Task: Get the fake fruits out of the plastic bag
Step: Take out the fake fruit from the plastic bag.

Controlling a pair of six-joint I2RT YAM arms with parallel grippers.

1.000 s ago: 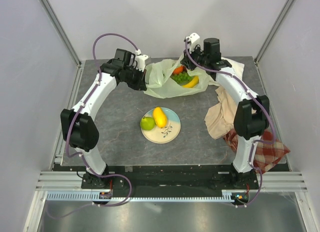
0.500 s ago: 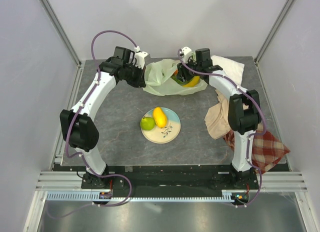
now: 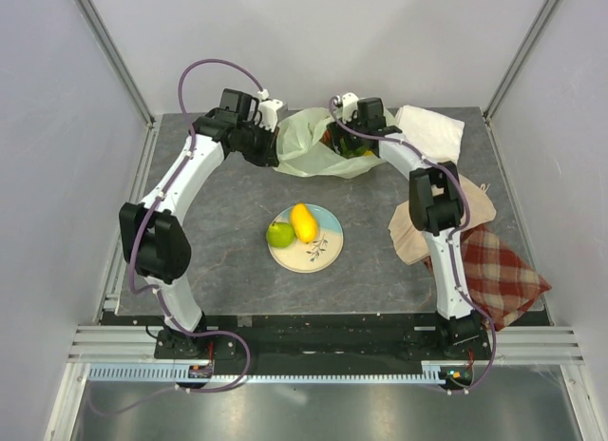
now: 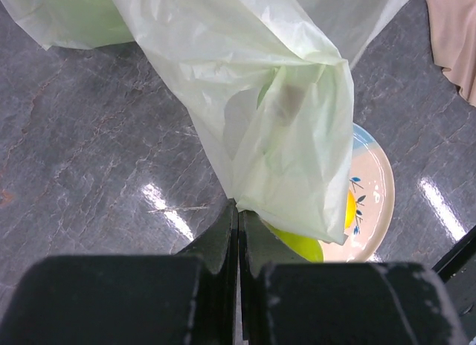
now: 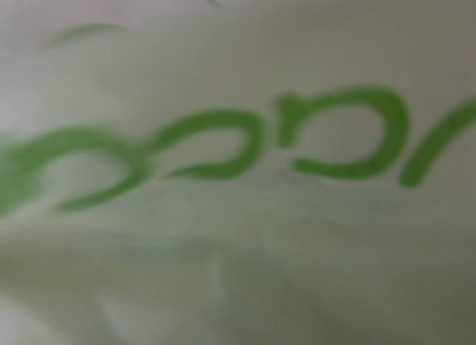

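Top external: green apple (image 3: 279,235) and mango (image 3: 302,222) lay on the plate (image 3: 324,257); other fruits (image 3: 362,152) sat in the plastic bag (image 3: 304,142). The left end effector (image 4: 236,211) pinched the bag; the right end effector (image 3: 343,144) reached inside, its state impossible to tell.

The overhead view was bright and even, with soft shadows. In the left wrist view, white glare streaks lay on the table (image 4: 89,159) left and right of the plate (image 4: 370,192). The right wrist view showed the plastic bag (image 5: 238,271) wholly blurred.
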